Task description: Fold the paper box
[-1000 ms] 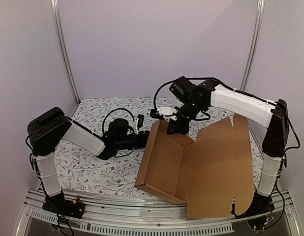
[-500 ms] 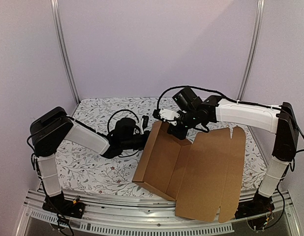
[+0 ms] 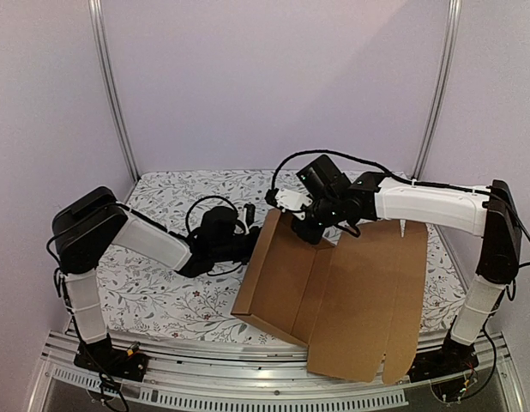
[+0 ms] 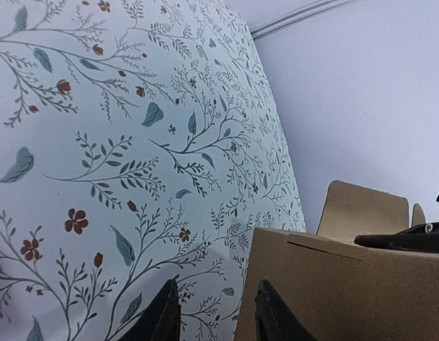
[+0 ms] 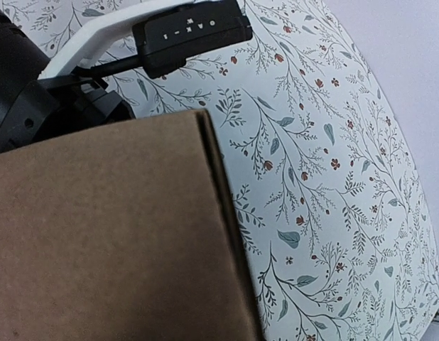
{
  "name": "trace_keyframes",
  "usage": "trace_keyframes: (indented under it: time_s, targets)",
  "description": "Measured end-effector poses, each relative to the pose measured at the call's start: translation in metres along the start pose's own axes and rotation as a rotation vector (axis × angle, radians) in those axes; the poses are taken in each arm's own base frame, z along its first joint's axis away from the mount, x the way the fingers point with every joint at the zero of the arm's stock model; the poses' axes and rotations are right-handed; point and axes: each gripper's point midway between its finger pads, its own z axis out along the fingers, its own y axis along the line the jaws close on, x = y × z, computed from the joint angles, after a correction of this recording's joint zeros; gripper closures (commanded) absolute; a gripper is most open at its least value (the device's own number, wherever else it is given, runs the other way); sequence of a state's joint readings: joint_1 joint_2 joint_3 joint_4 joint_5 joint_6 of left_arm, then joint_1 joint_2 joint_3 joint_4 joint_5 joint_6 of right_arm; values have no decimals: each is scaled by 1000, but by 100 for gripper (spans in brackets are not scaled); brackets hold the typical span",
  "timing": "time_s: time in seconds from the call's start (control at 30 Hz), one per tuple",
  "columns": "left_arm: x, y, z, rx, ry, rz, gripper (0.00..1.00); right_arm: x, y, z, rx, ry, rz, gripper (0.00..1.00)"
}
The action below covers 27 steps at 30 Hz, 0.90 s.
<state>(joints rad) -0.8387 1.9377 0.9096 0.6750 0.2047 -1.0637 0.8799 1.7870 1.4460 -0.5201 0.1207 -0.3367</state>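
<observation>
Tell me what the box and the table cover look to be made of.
Paper box: plain brown cardboard, likely corrugated, matte and unprinted; creased fold lines and a thick cut edge show. Table cover: pale sheet printed with leaves and flowers, probably cloth or vinyl; its texture is unclear.

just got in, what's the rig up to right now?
Two arms are folding a paper box on the floral table. Its tray half has walls standing, and the lid panel lies open toward the right. The right gripper, shut, sits at the tray's far corner. The left gripper, fingers apart, is beside the tray's left wall, gripping nothing.
</observation>
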Motion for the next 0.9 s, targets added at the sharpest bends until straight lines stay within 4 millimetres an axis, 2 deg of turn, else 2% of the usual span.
trace_keyframes:
  time_s: [0.3,0.57,0.7,0.8,0.9]
  targets:
    - [-3,14,-17,-152,-7,72,62,-2,9,-1,-57,-14,2,100]
    - [4,15,-34,-211,23,212,52,-1,26,-5,-160,21,-95,100]
    - [6,18,-50,-223,30,249,52,9,33,2,-197,76,-128,99]
    - [9,31,-55,-255,36,244,51,23,39,14,-223,142,-134,99]
    - [17,61,-66,-334,35,216,51,28,41,30,-237,189,-136,98]
